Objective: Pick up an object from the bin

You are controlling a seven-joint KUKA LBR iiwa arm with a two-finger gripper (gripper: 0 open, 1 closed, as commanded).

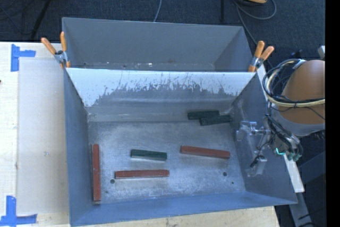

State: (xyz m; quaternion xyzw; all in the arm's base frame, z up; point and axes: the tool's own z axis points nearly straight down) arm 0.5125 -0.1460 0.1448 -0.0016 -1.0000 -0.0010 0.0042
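Matt grey sheet-metal bin, scratched and speckled pale down the back slope, dusty and scuffed across the floor. Three long red-brown flat bars, matt, perhaps painted wood or plastic; cannot tell which. Equally dull, the dark green flat bars. Bare silvery metal on the gripper; smooth, faintly glossy orange-brown dome cover at the wrist.

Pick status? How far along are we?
Done: nothing; six bars lie on the bin floor, none lifted. In hand: the jaws hang by the right wall, beside the red-brown bar right of centre, apart from it. Left: close on a bar and lift it out.
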